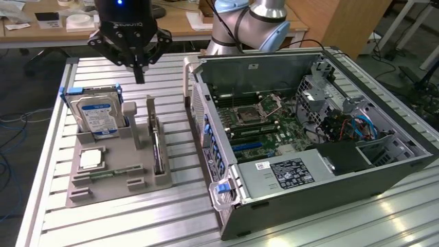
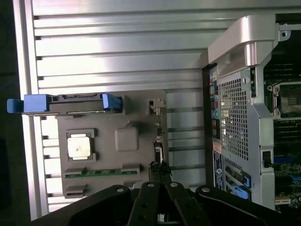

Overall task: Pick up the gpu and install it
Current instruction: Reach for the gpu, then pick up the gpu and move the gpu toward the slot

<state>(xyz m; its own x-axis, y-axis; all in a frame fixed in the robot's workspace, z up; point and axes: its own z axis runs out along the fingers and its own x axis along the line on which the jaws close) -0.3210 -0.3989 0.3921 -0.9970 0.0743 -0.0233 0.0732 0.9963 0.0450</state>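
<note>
In the exterior view the gpu (image 1: pixel 157 152) stands edge-on in the grey holder (image 1: pixel 113 157), so its faces are hidden. A holder slot covers the lower edge of the hard drive (image 1: pixel 98 116). The robot arm (image 1: pixel 264 15) is cut off at the upper edge. Print on the power supply label (image 1: pixel 293 172) is too small to read. In the wrist view the computer case (image 2: pixel 235 94) runs off the picture's edge.

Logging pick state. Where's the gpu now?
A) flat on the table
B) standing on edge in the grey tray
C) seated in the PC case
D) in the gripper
B: the gpu stands on edge in a slot of the grey tray, while the gripper hangs shut above the tray, holding nothing.
</note>
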